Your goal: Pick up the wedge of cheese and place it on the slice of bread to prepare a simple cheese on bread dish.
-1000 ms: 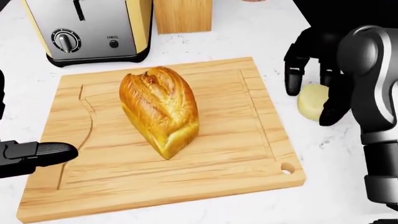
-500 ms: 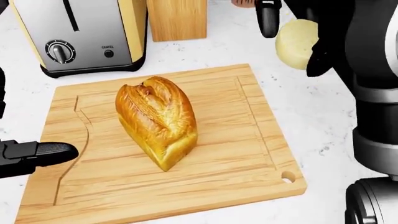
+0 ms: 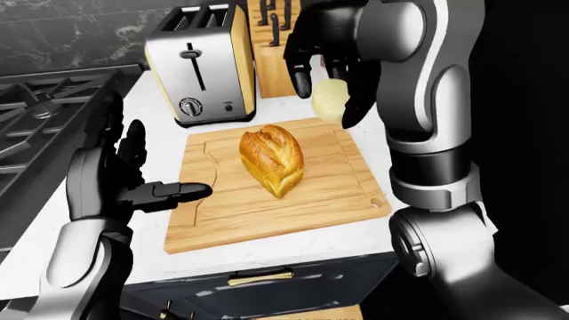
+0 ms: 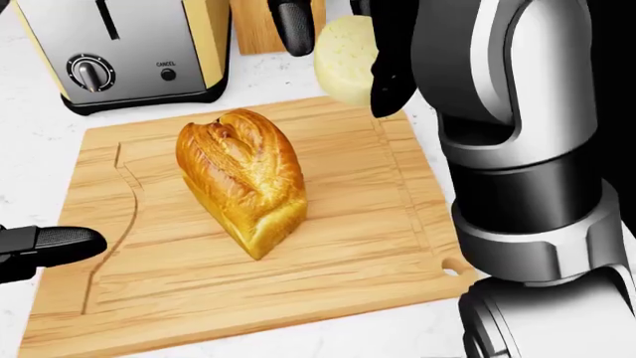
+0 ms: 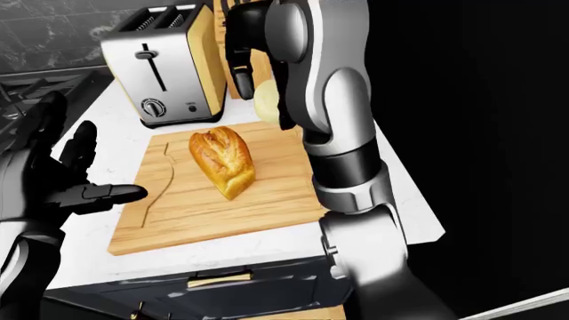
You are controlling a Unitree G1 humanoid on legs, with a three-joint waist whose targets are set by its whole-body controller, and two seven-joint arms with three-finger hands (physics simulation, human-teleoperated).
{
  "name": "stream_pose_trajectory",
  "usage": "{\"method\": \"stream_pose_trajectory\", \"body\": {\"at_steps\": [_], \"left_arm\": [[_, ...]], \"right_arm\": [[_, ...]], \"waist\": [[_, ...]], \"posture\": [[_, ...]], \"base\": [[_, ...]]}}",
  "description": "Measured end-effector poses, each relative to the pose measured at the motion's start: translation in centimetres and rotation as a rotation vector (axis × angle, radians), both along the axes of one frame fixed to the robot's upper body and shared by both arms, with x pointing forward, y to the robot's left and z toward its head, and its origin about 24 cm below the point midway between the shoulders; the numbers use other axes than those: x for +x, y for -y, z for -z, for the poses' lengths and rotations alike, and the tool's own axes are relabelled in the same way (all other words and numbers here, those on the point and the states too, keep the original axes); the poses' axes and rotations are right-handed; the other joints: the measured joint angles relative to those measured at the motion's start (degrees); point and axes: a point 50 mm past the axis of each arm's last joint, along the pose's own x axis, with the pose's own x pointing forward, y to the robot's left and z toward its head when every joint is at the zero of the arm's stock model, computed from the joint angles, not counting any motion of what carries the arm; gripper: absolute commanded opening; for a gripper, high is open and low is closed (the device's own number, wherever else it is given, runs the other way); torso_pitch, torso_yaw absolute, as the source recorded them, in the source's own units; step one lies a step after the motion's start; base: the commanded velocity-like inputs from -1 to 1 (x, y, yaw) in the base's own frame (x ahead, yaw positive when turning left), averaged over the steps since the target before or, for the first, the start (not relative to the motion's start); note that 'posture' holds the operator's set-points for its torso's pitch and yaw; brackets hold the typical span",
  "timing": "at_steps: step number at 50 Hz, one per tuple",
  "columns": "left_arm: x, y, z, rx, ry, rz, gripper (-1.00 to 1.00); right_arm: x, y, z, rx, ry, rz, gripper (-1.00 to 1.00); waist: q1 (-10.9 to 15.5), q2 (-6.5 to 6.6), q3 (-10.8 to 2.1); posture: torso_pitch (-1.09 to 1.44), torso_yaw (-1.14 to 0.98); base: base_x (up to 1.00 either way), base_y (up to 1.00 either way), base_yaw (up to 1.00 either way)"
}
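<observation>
Landmark: wooden cutting board (image 4: 367, 224), lying flat on the white worktop (image 3: 160, 140).
Bread: a golden loaf (image 4: 241, 179) rests near the middle of the cutting board, its long axis running from the board's top-left toward its bottom-right in the head view.
Cheese: the pale yellow cheese wedge (image 4: 345, 60) is lifted clear of the worktop, over the cutting board's top edge, up and to the right of the bread, not touching it.
Right robot hand: the right robot hand (image 3: 325, 70) has its dark fingers (image 4: 294, 28) clamped around the cheese wedge, one on its left side and others on its right.
Left robot hand: the left robot hand (image 3: 133, 175) is spread apart and holds nothing; one fingertip (image 4: 60, 245) reaches over the cutting board's left edge.
Toaster: a silver and yellow toaster (image 3: 200, 67) stands beyond the cutting board's top-left corner.
Knife block: a wooden knife block (image 3: 271, 60) stands beyond the cutting board's top edge, just right of the toaster.
Stove: a black gas stove (image 3: 45, 113) lies well left of the cutting board.
</observation>
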Motion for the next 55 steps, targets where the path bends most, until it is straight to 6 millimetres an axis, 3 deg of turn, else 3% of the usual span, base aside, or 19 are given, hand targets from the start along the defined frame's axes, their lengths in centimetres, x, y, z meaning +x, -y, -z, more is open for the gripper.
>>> {"method": "stream_pose_trajectory", "body": {"at_steps": [10,34,44,55], "left_arm": [[0.0,0.3,0.1,0.000,-0.010,0.008,1.00],[-0.3,-0.2,0.0,-0.004,-0.001,-0.004,1.00],[-0.5,-0.5,-0.2,-0.005,0.003,-0.010,1.00],[-0.4,-0.7,0.1,-0.010,-0.001,-0.013,1.00]], "right_arm": [[-1.3,-1.9,-0.7,0.003,0.038,-0.060,-1.00],[-1.2,-6.3,0.8,0.087,0.023,-0.179,-1.00],[-0.6,-6.9,2.5,0.104,-0.017,-0.186,-1.00],[-0.6,-7.3,2.7,0.109,-0.016,-0.197,-1.00]], "waist": [[-0.14,0.28,0.02],[-0.43,0.68,-0.20],[-0.41,0.82,-0.18],[-0.43,0.89,-0.32]], "posture": [[0.00,0.00],[0.00,0.00],[0.00,0.00],[0.00,0.00]], "base": [[0.00,0.00,0.00],[0.00,0.00,0.00],[0.00,0.00,0.00],[0.00,0.00,0.00]]}}
